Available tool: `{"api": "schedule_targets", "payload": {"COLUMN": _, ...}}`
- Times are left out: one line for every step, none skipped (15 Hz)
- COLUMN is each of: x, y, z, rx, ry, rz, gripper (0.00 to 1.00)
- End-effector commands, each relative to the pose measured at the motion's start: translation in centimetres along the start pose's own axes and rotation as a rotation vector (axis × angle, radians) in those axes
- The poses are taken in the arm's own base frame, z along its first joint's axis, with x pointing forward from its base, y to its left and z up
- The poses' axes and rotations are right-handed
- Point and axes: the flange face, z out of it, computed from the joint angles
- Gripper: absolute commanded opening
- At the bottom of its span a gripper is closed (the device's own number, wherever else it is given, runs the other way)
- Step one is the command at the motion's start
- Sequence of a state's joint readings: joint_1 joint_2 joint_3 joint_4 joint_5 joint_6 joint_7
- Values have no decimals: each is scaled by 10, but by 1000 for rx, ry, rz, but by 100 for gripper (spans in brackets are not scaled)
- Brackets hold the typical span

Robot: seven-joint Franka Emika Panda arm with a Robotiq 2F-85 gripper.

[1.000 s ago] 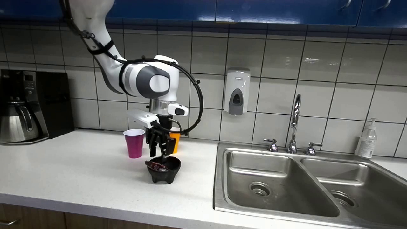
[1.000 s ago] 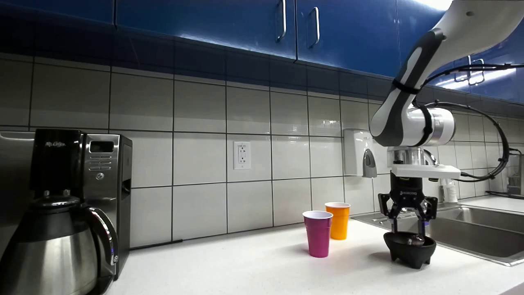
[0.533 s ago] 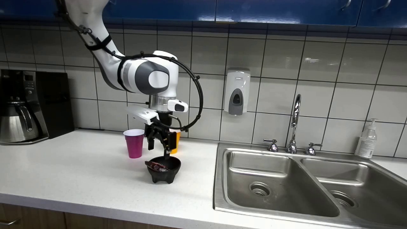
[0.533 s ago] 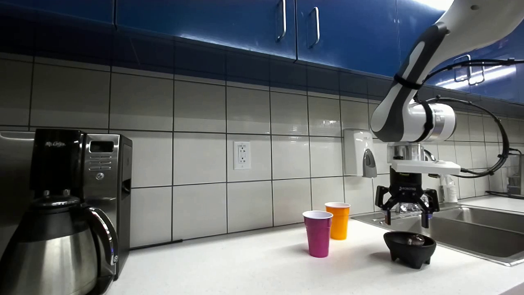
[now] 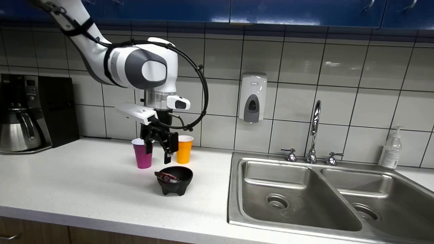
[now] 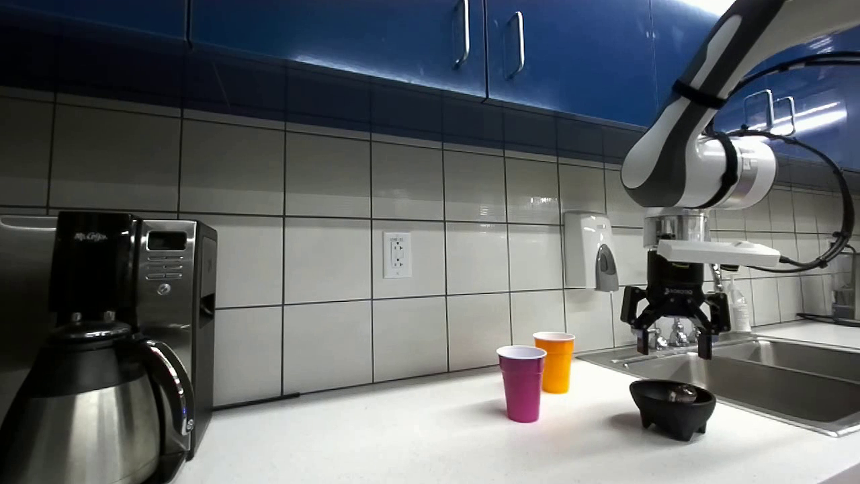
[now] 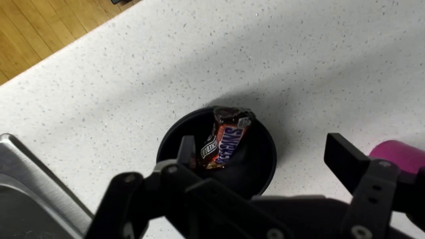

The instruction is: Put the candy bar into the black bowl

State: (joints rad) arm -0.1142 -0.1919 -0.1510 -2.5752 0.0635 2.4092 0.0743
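The candy bar [image 5: 168,177], in a dark maroon wrapper, lies tilted inside the black bowl [image 5: 174,188], one end resting on the rim. In an exterior view only a small part of the candy bar [image 6: 683,394] shows above the black bowl [image 6: 672,418]. In the wrist view the candy bar [image 7: 229,139] leans against the wall of the black bowl [image 7: 254,176]. My gripper [image 5: 158,154] is open and empty, above the bowl and apart from it. The gripper also shows in an exterior view [image 6: 674,345] and in the wrist view [image 7: 262,154], one finger over the bowl.
A pink cup [image 5: 143,158] and an orange cup [image 5: 184,150] stand behind the bowl near the tiled wall. A steel double sink [image 5: 234,189] is set in the counter beside the bowl. A coffee maker [image 5: 57,112] stands at the counter's far end.
The gripper's fingers, down in the bowl at the candy bar, have opened, risen out and shifted away toward the cup side. The candy bar stays in the bowl; the bowl has not moved.
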Motion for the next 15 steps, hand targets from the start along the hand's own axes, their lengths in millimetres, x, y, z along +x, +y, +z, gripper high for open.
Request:
{"api": "schedule_targets", "payload": {"x": -40, "y": -4, "z": -16, "rx": 0, "ry": 10, "rz": -96, "gripper": 100}}
{"api": "schedule_targets", "payload": {"x": -49, "y": -5, "z": -18, "rx": 2, "ry": 9, "rz": -121, "gripper": 100}}
{"api": "schedule_targets", "payload": {"x": -57, "y": -6, "z": -19, "rx": 5, "ry": 8, "rz": -143, "gripper": 100}}
{"api": "schedule_targets", "payload": {"x": -66, "y": -7, "z": -21, "rx": 6, "ry": 5, "rz": -169, "gripper": 100}}
{"api": "schedule_targets", "payload": {"x": -73, "y": -8, "z": -22, "rx": 6, "ry": 4, "rz": -189, "gripper": 100}}
{"api": "schedule_targets", "payload": {"x": -81, "y": -8, "z": -23, "rx": 4, "ry": 5, "rz": -213, "gripper": 100}}
{"api": "schedule_targets", "payload": {"x": -88, "y": -8, "z": -24, "rx": 3, "ry": 3, "rz": -236, "gripper": 100}}
{"api": "schedule_targets", "payload": {"x": -95, "y": -8, "z": -26, "rx": 1, "ry": 1, "rz": -256, "gripper": 100}}
{"api": "schedule_targets", "payload": {"x": -95, "y": -10, "z": -31, "rx": 2, "ry": -2, "rz": -279, "gripper": 100}}
{"api": "schedule_targets", "payload": {"x": -88, "y": -13, "z": -40, "rx": 2, "ry": -7, "rz": -306, "gripper": 100}}
{"api": "schedule_targets", "payload": {"x": -92, "y": -14, "z": -44, "rx": 4, "ry": -12, "rz": -337, "gripper": 100}}
{"api": "schedule_targets", "payload": {"x": -94, "y": -15, "z": -47, "rx": 2, "ry": -23, "rz": -368, "gripper": 100}}
{"api": "schedule_targets", "payload": {"x": -84, "y": -12, "z": -34, "rx": 11, "ry": -18, "rz": -298, "gripper": 100}}
{"api": "schedule_targets", "payload": {"x": -85, "y": -13, "z": -36, "rx": 12, "ry": -17, "rz": -305, "gripper": 100}}
{"api": "schedule_targets", "payload": {"x": -85, "y": -13, "z": -36, "rx": 12, "ry": -17, "rz": -304, "gripper": 100}}
